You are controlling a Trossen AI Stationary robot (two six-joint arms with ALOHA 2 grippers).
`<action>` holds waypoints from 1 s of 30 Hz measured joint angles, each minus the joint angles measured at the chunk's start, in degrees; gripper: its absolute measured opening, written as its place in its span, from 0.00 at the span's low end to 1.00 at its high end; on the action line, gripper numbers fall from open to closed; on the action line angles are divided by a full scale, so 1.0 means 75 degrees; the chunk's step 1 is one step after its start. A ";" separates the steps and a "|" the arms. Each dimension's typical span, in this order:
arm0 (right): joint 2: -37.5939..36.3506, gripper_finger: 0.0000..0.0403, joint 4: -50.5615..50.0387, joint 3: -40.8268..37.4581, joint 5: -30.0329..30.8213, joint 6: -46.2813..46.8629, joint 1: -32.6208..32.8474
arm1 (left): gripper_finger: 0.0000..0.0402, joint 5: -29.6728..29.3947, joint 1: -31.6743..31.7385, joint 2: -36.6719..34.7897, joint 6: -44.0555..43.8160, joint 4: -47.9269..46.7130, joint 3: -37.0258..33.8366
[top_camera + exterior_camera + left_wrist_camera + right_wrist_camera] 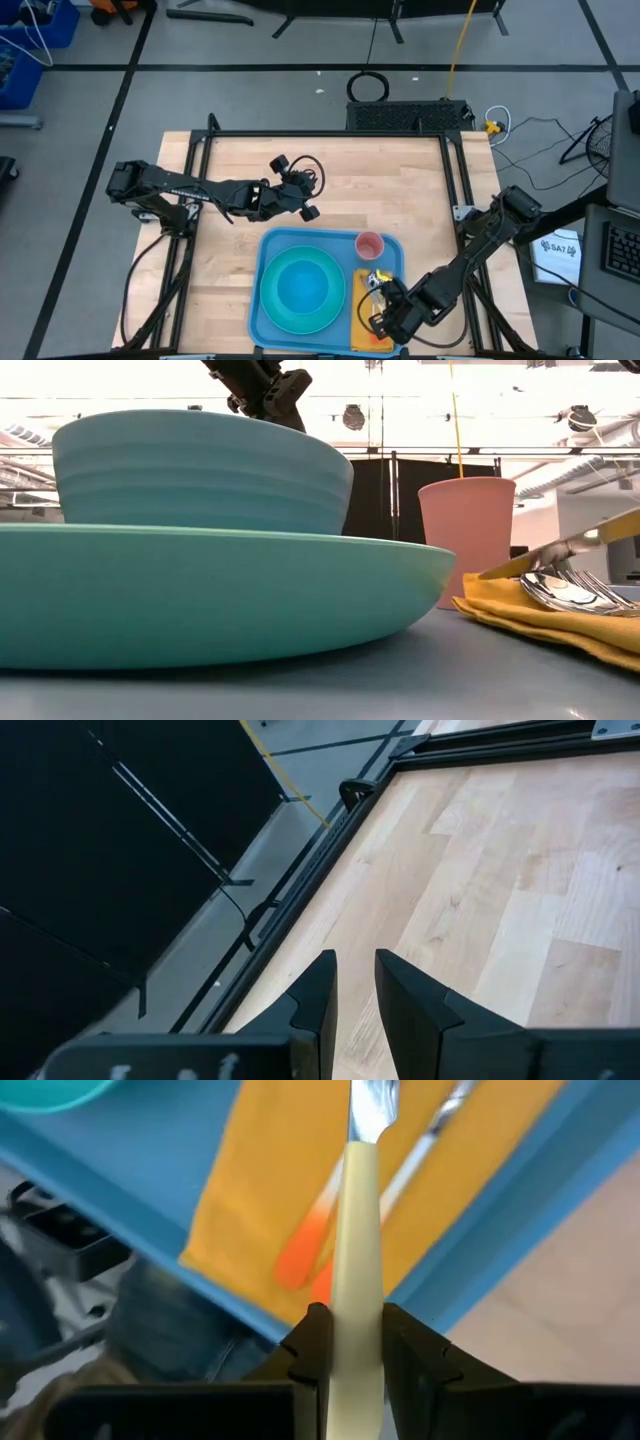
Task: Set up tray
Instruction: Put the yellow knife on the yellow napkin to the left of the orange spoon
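Observation:
The blue tray [268, 300] lies at the table's near edge. On it stand a turquoise plate [200, 590] with a turquoise bowl [200, 470] in it, a pink cup [370, 245], and an orange-yellow napkin [270, 1160] bearing a spoon and fork [570, 592]. My right gripper [352, 1315] is over the napkin's near end, shut on a cream-handled knife [565, 548]. My left gripper [308, 210] hovers above bare wood beyond the tray's far left corner; its fingers [320, 990] stand a narrow gap apart and hold nothing. My right gripper pinches the knife's cream handle [355, 1290] between its two fingers, which lie along the handle. It comes slanting down from the table's near right. The knife points away from the fingers over the napkin, handle end raised and blade [372, 1105] low; whether the blade touches the cutlery cannot be seen.
An orange-handled piece [300, 1255] lies on the napkin beside the knife. Bare wood [330, 170] spreads beyond the tray, bounded by a black frame [300, 870]. A wire box [405, 115] sits behind the far edge.

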 joint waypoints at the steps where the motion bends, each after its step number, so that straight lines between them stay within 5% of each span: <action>1: 0.0000 0.13 0.0103 0.0000 -0.0089 -0.0027 -0.0032 | 0.19 0.0000 0.0000 -0.0003 0.0002 0.0000 0.0000; 13: 0.0175 0.13 0.0873 -0.0212 -0.0889 -0.0921 -0.0418 | 0.19 0.0003 0.0000 -0.0002 0.0012 -0.0017 0.0000; 30: 0.0157 0.13 0.1087 -0.0204 0.0526 -0.0991 -0.0033 | 0.19 -0.0326 0.0000 -0.0003 0.0169 -0.0036 0.0000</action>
